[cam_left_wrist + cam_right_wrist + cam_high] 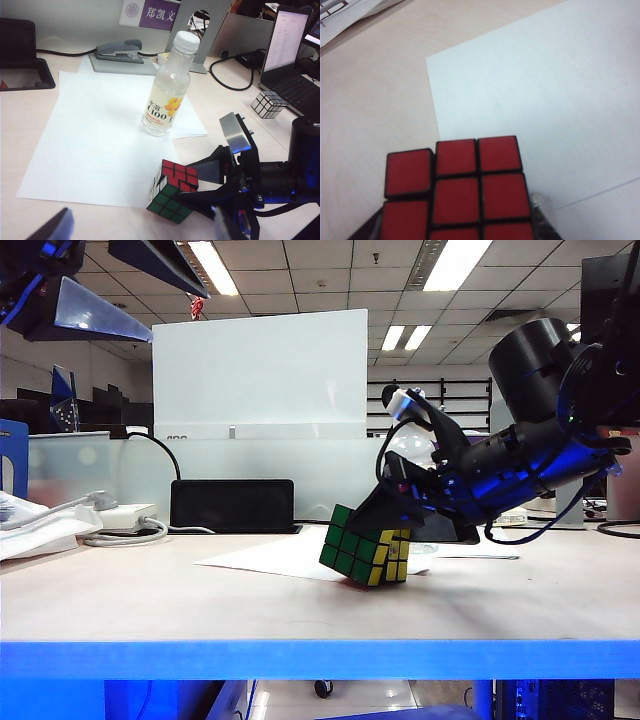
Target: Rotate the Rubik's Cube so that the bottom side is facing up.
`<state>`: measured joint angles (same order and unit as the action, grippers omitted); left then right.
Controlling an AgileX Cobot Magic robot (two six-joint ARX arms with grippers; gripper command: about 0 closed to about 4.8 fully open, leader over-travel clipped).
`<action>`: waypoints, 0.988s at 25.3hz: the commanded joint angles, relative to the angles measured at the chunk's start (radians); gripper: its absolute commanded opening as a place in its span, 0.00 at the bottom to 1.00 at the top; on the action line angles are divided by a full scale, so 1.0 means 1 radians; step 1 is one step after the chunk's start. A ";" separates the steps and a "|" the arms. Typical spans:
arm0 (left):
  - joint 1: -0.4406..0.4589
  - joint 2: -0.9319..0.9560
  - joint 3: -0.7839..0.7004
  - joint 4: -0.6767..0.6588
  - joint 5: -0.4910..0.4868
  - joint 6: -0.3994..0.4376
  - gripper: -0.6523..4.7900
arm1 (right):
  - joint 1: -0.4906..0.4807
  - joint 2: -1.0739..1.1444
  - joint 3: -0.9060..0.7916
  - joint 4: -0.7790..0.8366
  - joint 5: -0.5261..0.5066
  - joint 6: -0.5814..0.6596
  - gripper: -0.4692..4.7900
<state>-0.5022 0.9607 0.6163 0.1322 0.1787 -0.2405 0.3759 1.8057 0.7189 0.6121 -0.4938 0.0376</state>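
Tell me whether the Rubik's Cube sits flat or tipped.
Tipped. The Rubik's Cube leans on one lower edge on the table, gripped by the right hand, green and yellow faces slanted.

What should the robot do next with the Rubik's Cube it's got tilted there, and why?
Probably open the right gripper to let go of the Rubik's Cube, then grip it again. The right gripper is clamped on it; the cube is tilted on one lower edge on the table, red face toward the wrist camera, so the flip looks only half done. The left gripper hangs open above the paper, not needed yet.
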 commanded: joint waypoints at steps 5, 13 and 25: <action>0.000 -0.003 -0.002 0.011 -0.002 0.001 0.80 | 0.001 0.010 -0.008 -0.084 -0.006 0.015 0.22; 0.000 -0.002 -0.003 0.004 -0.003 0.002 0.80 | 0.001 0.010 -0.008 -0.084 -0.006 0.019 0.51; 0.000 -0.002 -0.003 0.003 -0.003 0.002 0.80 | 0.001 0.008 0.008 -0.072 -0.007 0.039 0.76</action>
<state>-0.5022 0.9604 0.6136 0.1307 0.1787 -0.2401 0.3767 1.8168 0.7231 0.5381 -0.4976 0.0708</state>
